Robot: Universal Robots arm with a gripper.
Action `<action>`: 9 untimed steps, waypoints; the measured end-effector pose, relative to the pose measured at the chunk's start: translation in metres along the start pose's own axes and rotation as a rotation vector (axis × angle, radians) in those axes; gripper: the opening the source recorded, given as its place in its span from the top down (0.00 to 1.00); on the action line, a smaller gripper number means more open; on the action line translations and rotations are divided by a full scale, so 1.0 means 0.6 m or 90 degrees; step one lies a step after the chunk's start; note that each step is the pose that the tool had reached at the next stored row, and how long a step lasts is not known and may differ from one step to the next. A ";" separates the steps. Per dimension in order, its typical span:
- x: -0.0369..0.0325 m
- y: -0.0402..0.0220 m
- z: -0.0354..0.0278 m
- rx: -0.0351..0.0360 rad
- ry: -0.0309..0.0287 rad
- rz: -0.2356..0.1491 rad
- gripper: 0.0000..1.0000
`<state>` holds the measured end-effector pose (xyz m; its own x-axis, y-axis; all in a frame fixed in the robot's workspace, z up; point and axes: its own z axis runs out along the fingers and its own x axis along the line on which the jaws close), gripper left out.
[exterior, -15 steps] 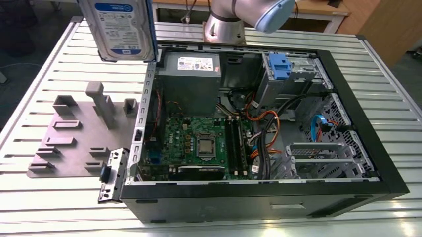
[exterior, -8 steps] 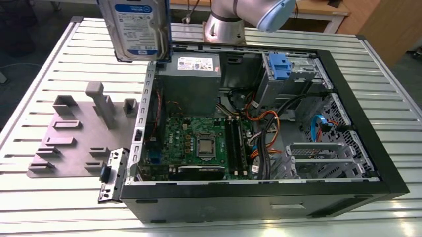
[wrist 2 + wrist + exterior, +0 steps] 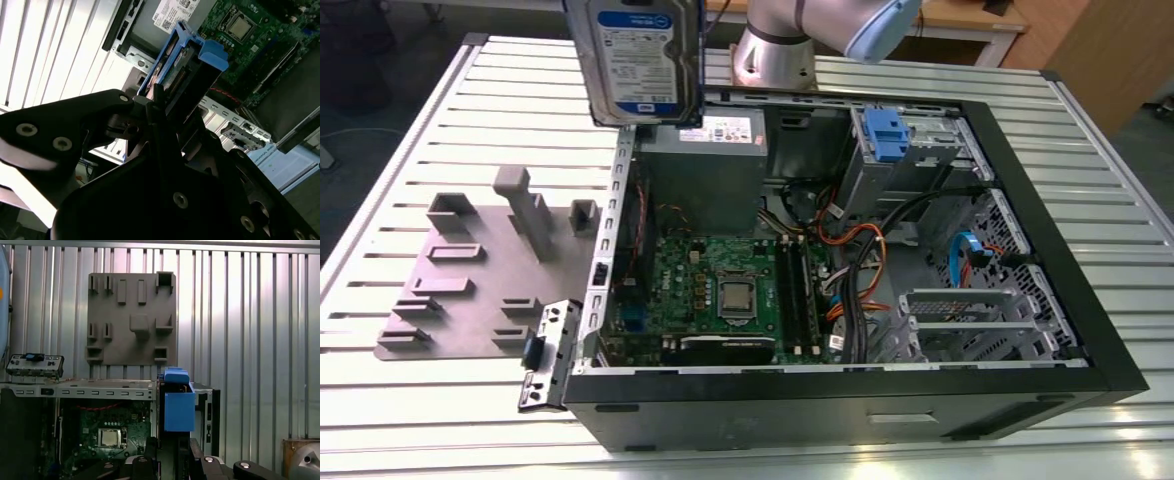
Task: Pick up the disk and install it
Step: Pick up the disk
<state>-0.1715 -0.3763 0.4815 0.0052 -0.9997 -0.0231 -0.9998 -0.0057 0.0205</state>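
The pincer [image 3: 162,106] is clamped on the disk [image 3: 182,62], holding it on edge above the open computer case [image 3: 854,420].

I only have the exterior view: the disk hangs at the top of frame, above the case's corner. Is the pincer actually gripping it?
Observer: Yes. In the second wrist view the pincer is shut on one end of the disk.
Operator: Which end is free?
Observer: The end with the blue tab. It points away from the pincer, towards the case. In the first wrist view it lines up with the case's wall, next to the board.
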 end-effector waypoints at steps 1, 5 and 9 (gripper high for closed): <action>0.000 -0.007 0.000 0.0000 0.0000 0.000 0.65; 0.000 -0.036 -0.001 0.0000 0.0000 0.000 0.65; 0.000 -0.062 -0.001 0.0000 0.0001 0.000 0.65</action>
<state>-0.1343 -0.3763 0.4815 0.0052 -0.9997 -0.0231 -0.9998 -0.0057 0.0206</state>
